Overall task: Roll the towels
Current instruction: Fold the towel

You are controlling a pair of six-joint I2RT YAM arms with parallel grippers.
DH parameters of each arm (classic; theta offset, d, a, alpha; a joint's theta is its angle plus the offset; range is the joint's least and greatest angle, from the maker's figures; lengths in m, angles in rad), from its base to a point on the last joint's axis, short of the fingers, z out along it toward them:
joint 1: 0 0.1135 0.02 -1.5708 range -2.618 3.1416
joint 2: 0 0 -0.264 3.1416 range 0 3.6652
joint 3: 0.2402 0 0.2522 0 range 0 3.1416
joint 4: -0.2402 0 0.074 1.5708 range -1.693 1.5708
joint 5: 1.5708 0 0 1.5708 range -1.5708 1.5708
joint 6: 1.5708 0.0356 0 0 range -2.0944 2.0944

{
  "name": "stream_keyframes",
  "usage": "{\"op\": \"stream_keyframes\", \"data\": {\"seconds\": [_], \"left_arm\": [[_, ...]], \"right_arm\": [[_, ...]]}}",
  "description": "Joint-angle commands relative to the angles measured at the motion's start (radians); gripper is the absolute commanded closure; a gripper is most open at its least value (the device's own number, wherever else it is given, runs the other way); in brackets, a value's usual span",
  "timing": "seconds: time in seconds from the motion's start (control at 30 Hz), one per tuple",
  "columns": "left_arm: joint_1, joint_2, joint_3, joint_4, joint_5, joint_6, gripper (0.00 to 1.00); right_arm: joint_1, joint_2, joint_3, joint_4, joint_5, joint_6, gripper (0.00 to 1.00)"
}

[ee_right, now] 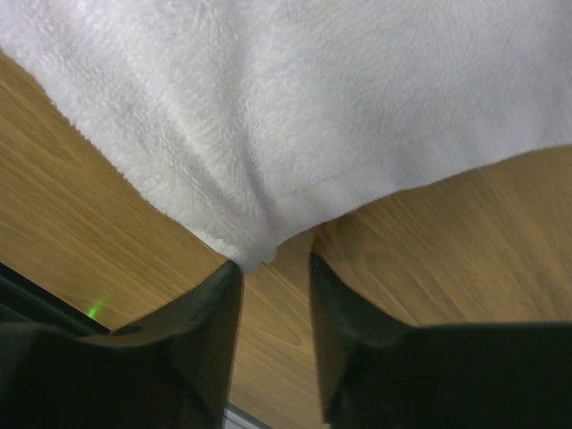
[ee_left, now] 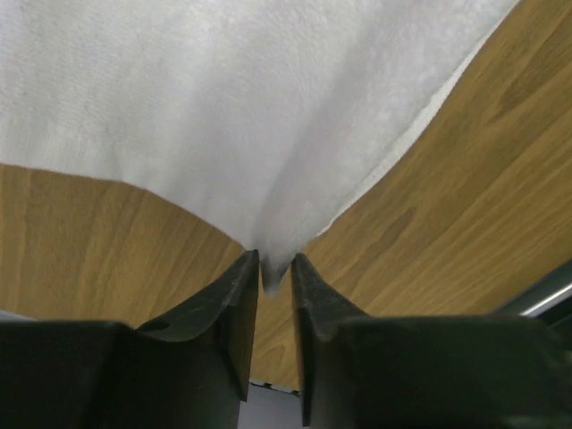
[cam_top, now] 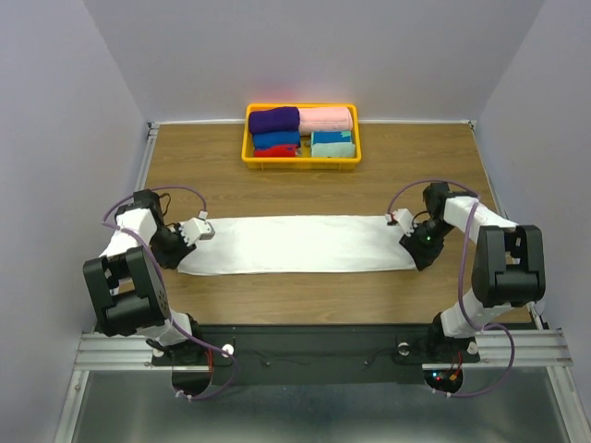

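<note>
Top external view: long white terry towel (cam_top: 295,245) lying flat, unrolled, across brown wooden table (cam_top: 305,189); deep purple towel roll (cam_top: 274,120) sitting in yellow plastic basket (cam_top: 247,138), seemingly done. Left gripper (ee_left: 275,261) and right gripper (ee_right: 274,264) standing slightly parted at white towel's corners, not clamping; rolling not yet starting

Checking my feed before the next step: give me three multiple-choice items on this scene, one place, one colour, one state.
1. Where does the yellow basket stand? A. near edge B. far edge, middle C. left corner
2. What colour is the towel in front of it? A. white B. purple C. teal
3. How does that towel lie? A. rolled B. spread flat C. bunched up
Answers: 1 B, it sits beyond the towel, centred. 2 A, plain white terry. 3 B, it stretches flat from the left gripper to the right gripper.
</note>
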Motion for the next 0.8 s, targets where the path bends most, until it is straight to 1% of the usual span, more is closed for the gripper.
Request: {"op": "stream_keyframes", "data": {"seconds": [0.0,0.03,0.1,0.13,0.23,0.27,0.3,0.33,0.37,0.4,0.47,0.5,0.53,0.6,0.63,0.67,0.7,0.73,0.77], "left_arm": [[0.003,-0.037,-0.029,-0.107,-0.020,0.074,0.59],[0.006,-0.045,-0.027,-0.116,-0.015,0.077,0.58],[0.007,-0.071,-0.012,-0.145,-0.014,0.091,0.57],[0.011,-0.080,-0.004,-0.148,-0.009,0.091,0.57],[0.018,-0.116,0.049,-0.159,0.011,0.088,0.57],[0.018,-0.119,0.090,-0.158,0.024,0.074,0.57],[0.018,-0.114,0.112,-0.159,0.040,0.038,0.57],[0.017,-0.108,0.137,-0.162,0.098,0.018,0.57],[0.012,-0.099,0.163,-0.167,0.127,-0.005,0.57],[0.008,-0.079,0.202,-0.159,0.155,-0.031,0.57],[-0.005,-0.060,0.229,-0.118,0.199,-0.141,0.57],[-0.003,-0.054,0.240,-0.109,0.216,-0.160,0.57],[-0.005,-0.056,0.243,-0.083,0.227,-0.220,0.57],[-0.005,-0.076,0.231,0.006,0.230,-0.284,0.57],[-0.005,-0.083,0.226,0.029,0.235,-0.307,0.57],[-0.005,-0.089,0.220,0.052,0.244,-0.358,0.57],[-0.005,-0.100,0.211,0.075,0.253,-0.372,0.57],[-0.006,-0.103,0.206,0.080,0.265,-0.384,0.57],[-0.006,-0.106,0.204,0.082,0.288,-0.394,0.57]], "right_arm": [[-0.003,-0.056,0.027,-0.016,0.020,-0.014,0.50],[-0.001,-0.066,0.036,-0.025,0.020,-0.014,0.46],[-0.001,-0.109,0.065,-0.053,0.011,-0.012,0.45],[-0.001,-0.123,0.103,-0.082,0.005,-0.011,0.42],[-0.003,-0.162,0.181,-0.140,-0.030,-0.006,0.41],[-0.001,-0.157,0.244,-0.154,-0.062,-0.001,0.41],[-0.001,-0.143,0.282,-0.174,-0.084,0.021,0.41],[-0.001,-0.123,0.315,-0.185,-0.105,0.037,0.42],[-0.001,-0.100,0.347,-0.197,-0.128,0.051,0.43],[-0.003,-0.035,0.411,-0.212,-0.168,0.060,0.43],[-0.001,0.030,0.456,-0.228,-0.180,0.110,0.44],[-0.003,0.053,0.467,-0.225,-0.179,0.132,0.44],[-0.001,0.093,0.473,-0.200,-0.165,0.210,0.44],[-0.001,0.121,0.462,-0.197,-0.162,0.270,0.45],[-0.004,0.127,0.450,-0.194,-0.161,0.301,0.45],[-0.008,0.124,0.418,-0.163,-0.159,0.372,0.45],[-0.009,0.119,0.400,-0.149,-0.144,0.402,0.45],[-0.017,0.116,0.386,-0.116,-0.135,0.464,0.45],[-0.023,0.116,0.366,-0.110,-0.130,0.485,0.44]]}}
